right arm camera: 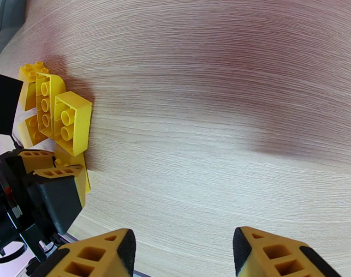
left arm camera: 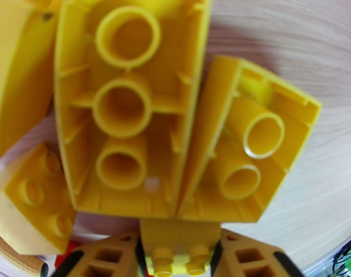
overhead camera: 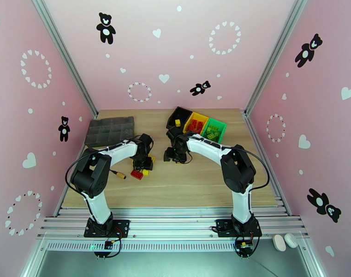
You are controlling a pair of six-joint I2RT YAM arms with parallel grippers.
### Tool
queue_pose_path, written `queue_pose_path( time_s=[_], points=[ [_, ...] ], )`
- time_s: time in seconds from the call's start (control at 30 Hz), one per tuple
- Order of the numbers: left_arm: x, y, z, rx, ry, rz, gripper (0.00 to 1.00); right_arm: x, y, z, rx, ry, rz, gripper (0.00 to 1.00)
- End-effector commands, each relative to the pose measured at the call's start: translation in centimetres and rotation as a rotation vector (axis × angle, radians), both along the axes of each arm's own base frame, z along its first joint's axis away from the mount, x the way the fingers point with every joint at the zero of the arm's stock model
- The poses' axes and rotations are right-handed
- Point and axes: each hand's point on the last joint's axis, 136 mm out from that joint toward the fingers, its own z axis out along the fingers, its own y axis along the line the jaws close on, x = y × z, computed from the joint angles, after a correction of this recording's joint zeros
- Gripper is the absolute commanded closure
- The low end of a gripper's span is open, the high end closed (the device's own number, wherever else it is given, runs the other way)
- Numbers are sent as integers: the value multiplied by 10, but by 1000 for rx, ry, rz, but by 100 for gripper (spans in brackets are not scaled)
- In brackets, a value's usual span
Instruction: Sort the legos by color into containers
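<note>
Legos waiting to be sorted (overhead camera: 144, 170) lie in a small cluster at centre left of the top view, on the wooden table (overhead camera: 198, 181). Most are yellow, with at least one red brick (overhead camera: 136, 174). The containers (overhead camera: 207, 121) stand at upper centre. The black bin (overhead camera: 182, 111) holds a yellow brick, the yellow bin (overhead camera: 198, 115) holds red ones, and the green bin (overhead camera: 223, 127) holds green ones.

No green brick is visible on the table, so the sorting looks well past halfway, with a handful of yellow and red pieces left.

The left gripper (left arm camera: 180, 255) sits over the cluster, clenched on a small yellow brick (left arm camera: 180, 238) at the bottom of its wrist view. Two larger upturned yellow bricks (left arm camera: 124, 107) lie just beyond it. That piece looks bound for the black bin.

The right gripper (right arm camera: 184, 255) hovers low over bare wood to the right of the cluster. Its jaws are spread and nothing is between them.
</note>
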Motion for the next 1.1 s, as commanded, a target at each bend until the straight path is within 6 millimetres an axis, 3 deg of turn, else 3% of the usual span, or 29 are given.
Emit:
queue_pose_path(
  time_s=[0.0,0.23,0.5,0.83,1.07],
  points=[
    [2,1,6,14,-20,5,66,2,2,0,-18,-2,18,40],
    [19,-27,49,-139,-84,18,68,14,2,14,39,-20,6,40],
    [67,-76,102,-389,-138,57,68,50,-9,42,187,-61,-83,36],
    [151,-115,123,-583,-161,191,68,103,-45,67,327,-108,-227,34],
    [217,-134,128,-602,-205,299,67,114,-77,67,334,-100,-282,33]
  ],
)
